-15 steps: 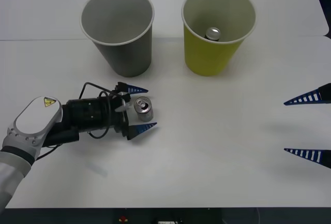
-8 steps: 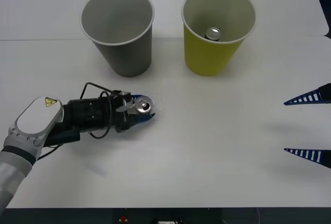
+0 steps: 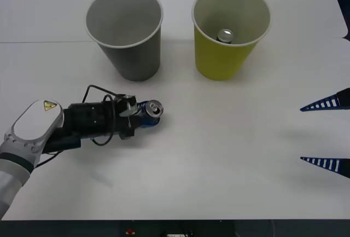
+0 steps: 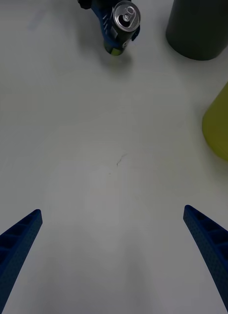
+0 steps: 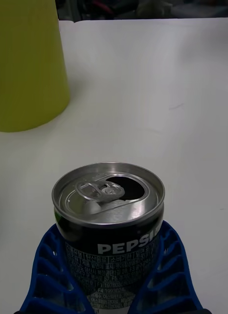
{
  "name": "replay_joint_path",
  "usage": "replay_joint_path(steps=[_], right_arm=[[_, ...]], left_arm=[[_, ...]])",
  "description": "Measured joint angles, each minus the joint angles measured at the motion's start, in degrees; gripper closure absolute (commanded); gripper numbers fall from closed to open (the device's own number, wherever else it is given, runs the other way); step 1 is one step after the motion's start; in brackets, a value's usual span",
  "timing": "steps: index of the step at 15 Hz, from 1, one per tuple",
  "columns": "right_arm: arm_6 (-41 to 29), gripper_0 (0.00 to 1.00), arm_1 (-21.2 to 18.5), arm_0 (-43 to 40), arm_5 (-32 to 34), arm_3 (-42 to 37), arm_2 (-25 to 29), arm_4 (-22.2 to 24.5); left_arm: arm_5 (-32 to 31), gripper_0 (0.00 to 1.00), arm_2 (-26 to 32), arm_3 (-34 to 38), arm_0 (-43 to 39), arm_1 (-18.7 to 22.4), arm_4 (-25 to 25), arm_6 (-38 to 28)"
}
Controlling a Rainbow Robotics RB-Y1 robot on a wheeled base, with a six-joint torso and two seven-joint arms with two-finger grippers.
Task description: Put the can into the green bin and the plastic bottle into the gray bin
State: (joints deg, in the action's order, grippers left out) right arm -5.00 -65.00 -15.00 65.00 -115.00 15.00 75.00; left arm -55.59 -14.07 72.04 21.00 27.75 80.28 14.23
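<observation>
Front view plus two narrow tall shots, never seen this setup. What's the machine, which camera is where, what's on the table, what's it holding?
It is a two-armed robot on wheels, each arm ending in a two-finger gripper with blue ribbed fingers. The wide picture comes from a camera above the arms, looking down at a white table. The two tall pictures come from cameras on the wrists.

On the table stand a gray bin and a yellow-green bin, side by side. A can already lies inside the yellow-green one.

The left gripper is shut on another can, a dark Pepsi can with its tab opened; the left wrist picture shows the fingers hugging its sides. The right gripper waits open at the table's right edge, holding nothing.
</observation>
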Motion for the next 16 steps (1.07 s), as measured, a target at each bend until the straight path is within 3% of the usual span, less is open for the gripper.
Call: replay_joint_path(steps=[4, 6, 10, 16], right_arm=[[0.0, 0.00, 0.0, 0.0, 0.0, 0.0, 0.0, 0.0], [0.0, 0.00, 0.0, 0.0, 0.0, 0.0, 0.0, 0.0], [0.0, 0.00, 0.0, 0.0, 0.0, 0.0, 0.0, 0.0], [0.0, 0.00, 0.0, 0.0, 0.0, 0.0, 0.0, 0.0]], left_arm=[[-2.7, 1.00, 0.4, 4.6, -1.0, 3.3, 0.2, -7.0], [-3.5, 1.00, 2.5, 11.1, -4.8, 5.4, 0.7, -11.9], [-3.6, 1.00, 8.2, 28.5, -13.4, 8.6, 8.3, -27.8], [-3.6, 1.00, 11.8, 45.7, -18.5, 13.4, 16.8, -54.6]])
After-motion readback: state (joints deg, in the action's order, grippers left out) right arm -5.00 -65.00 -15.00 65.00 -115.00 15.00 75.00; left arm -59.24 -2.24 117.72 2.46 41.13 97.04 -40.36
